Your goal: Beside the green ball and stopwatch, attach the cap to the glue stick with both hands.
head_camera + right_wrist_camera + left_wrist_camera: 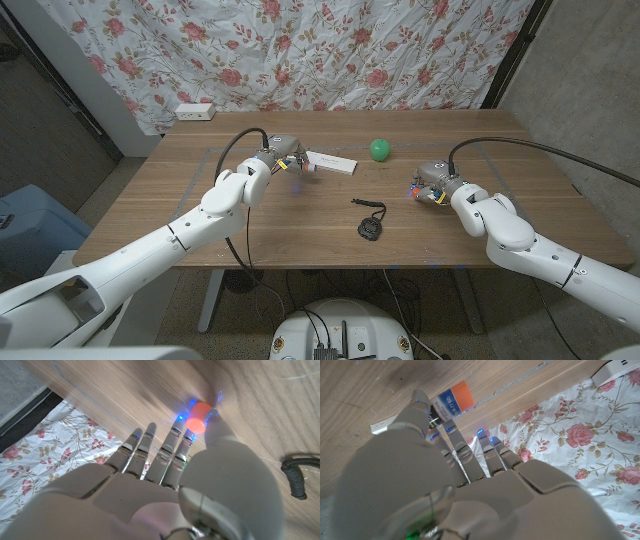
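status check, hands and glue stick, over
Left hand holds glue stick. Right hand pinches cap. Hands apart, cap off. Stopwatch between them.

On your desk (pixel 300 230) you have one green ball (pixel 379 149), one stopwatch (pixel 368 226) with its cord, and one white flat box (pixel 331 162). You have one glue stick (pixel 453 401) at your left hand (pixel 283 155) and one orange cap (pixel 201 416) at your right hand (pixel 432 186). One white power strip (pixel 194 112) lies on the desk, at its far left edge.
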Controlling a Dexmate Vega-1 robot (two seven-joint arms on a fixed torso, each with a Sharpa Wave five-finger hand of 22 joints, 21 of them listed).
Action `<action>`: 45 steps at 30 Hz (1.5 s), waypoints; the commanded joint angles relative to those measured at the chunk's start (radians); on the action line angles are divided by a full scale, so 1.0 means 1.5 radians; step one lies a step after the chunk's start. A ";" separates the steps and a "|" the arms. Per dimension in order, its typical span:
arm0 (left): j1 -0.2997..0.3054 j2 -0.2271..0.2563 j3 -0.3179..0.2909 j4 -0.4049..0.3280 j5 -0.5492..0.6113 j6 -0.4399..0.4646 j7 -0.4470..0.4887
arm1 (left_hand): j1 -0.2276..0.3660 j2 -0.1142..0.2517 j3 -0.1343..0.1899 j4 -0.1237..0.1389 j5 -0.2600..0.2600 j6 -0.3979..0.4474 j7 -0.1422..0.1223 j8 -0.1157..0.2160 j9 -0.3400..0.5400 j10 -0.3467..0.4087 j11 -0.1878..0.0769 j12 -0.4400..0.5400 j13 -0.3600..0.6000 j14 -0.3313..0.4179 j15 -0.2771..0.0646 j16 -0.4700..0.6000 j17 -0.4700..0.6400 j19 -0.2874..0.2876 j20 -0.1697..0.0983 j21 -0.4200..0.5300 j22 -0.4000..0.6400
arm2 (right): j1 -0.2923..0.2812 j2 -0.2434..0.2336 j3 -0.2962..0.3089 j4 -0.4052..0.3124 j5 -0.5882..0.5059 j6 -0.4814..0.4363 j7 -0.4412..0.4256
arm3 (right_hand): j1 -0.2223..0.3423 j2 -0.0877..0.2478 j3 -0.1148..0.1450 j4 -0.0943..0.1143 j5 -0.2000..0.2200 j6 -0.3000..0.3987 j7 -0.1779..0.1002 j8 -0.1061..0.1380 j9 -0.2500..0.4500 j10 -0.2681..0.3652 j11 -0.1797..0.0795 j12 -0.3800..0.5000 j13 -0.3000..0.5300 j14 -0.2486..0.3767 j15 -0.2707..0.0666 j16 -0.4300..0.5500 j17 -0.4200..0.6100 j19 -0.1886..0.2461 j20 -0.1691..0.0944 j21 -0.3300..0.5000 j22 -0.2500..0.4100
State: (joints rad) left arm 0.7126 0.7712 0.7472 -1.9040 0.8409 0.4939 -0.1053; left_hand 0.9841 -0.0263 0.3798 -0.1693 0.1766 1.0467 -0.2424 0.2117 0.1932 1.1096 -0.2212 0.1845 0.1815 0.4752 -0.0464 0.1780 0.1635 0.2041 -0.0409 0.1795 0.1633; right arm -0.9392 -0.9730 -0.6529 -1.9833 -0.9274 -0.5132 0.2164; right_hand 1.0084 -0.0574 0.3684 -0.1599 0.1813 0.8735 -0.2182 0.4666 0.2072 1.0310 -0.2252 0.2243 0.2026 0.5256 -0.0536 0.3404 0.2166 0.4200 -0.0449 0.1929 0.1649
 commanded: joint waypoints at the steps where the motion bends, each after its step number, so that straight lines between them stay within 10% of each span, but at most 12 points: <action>1: 0.000 0.000 0.000 0.003 -0.002 -0.002 0.005 | -0.035 0.040 -0.001 0.002 0.003 0.061 0.061 0.003 0.003 0.031 -0.001 0.004 0.007 0.002 -0.074 0.000 -0.001 0.001 -0.029 0.003 0.001 | 0.000 -0.007 0.007 -0.017 0.000 -0.008 -0.001 | 0.006 0.006 -0.004 0.000 0.000 0.010 0.001 0.004 0.002 0.007 0.001 -0.003 0.002 0.004 -0.101 0.005 0.001 0.003 -0.007 -0.001 0.002; 45: 0.020 -0.025 -0.054 0.006 -0.184 -0.012 0.074 | -0.038 0.043 -0.002 0.001 0.003 0.061 0.065 0.003 0.003 0.032 0.000 0.004 0.008 -0.001 -0.080 -0.002 -0.001 0.001 -0.026 0.003 0.001 | -0.039 0.032 0.091 -0.100 0.167 -0.078 -0.131 | 0.005 0.017 -0.016 0.005 -0.003 0.016 0.001 0.001 0.002 0.013 0.002 -0.009 0.001 0.002 -0.099 0.008 0.003 -0.001 -0.016 -0.003 0.002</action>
State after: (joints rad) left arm 0.7295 0.7494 0.6930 -1.8896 0.6625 0.4660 -0.0233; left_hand 0.9807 -0.0295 0.3745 -0.1730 0.1777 1.0450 -0.2406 0.2117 0.1933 1.1098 -0.2211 0.1844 0.1816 0.4752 -0.0464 0.1780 0.1635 0.2041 -0.0409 0.1795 0.1633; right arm -0.9855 -0.9469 -0.5489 -2.1169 -0.7686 -0.6238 0.0900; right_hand 1.0147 -0.0403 0.3477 -0.1531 0.1773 0.8840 -0.2181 0.4640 0.2073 1.0434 -0.2234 0.2106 0.2023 0.5254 -0.0535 0.3480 0.2163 0.4197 -0.0447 0.1929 0.1649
